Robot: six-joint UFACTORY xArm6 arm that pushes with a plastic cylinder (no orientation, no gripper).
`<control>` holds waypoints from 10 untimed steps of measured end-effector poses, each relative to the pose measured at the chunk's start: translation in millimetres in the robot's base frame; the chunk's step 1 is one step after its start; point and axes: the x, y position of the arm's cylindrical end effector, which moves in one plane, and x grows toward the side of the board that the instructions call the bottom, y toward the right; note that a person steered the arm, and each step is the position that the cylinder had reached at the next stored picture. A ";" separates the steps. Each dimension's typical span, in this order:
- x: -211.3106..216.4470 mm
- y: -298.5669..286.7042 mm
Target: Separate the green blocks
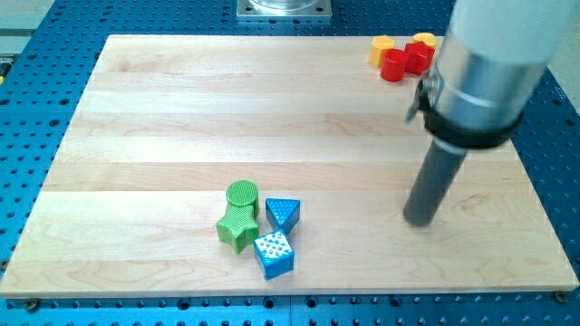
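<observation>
A green round block [242,194] and a green star-shaped block [236,226] touch each other at the view's lower middle of the wooden board [181,109]. A blue triangular block [284,214] sits just to their right and a blue cube [274,254] lies below it, both close against the green star. My tip [419,218] rests on the board far to the right of this cluster, apart from every block.
At the view's top right corner, a round red block [404,62] and a red star sit with a yellow-orange block [381,48] on their left and another yellow block [423,40] behind the red star, partly hidden by the arm's grey body [489,63]. Blue perforated table surrounds the board.
</observation>
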 end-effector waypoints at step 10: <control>-70.8 -60.5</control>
